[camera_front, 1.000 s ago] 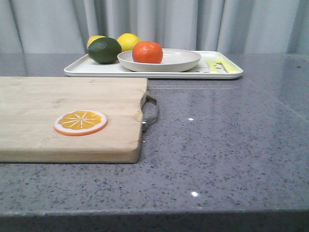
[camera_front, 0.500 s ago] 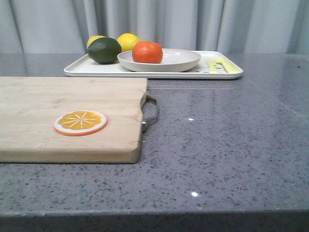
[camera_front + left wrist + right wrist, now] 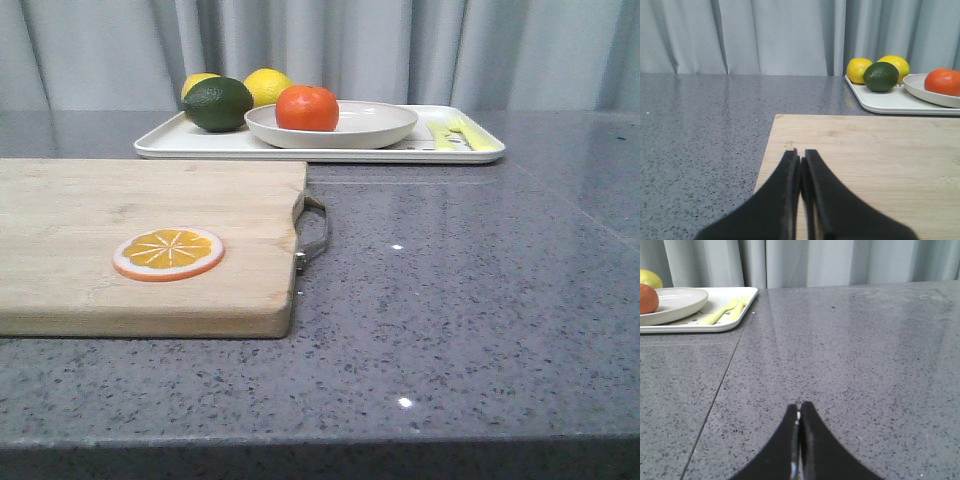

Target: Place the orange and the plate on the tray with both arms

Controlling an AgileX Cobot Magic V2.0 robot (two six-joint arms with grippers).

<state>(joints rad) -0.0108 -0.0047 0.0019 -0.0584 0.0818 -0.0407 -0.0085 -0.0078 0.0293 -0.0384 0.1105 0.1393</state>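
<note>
My left tool (image 3: 800, 167) and right tool (image 3: 799, 415) are both pressed together, gripping nothing, low over the table (image 3: 450, 300). Well ahead of them the orange (image 3: 306, 108) sits in the plate (image 3: 370, 125) (plate already on the tray (image 3: 200, 143)). Looks done to me; nothing left.

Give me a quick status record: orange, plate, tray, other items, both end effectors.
orange: in the plate
plate: on the tray
tray: far side of the table, also holds an avocado, two lemons and yellow-green cutlery
cutting board: near left, orange slice on it
left end effector: shut, empty, over the cutting board
right end effector: shut, empty, over bare table
</note>
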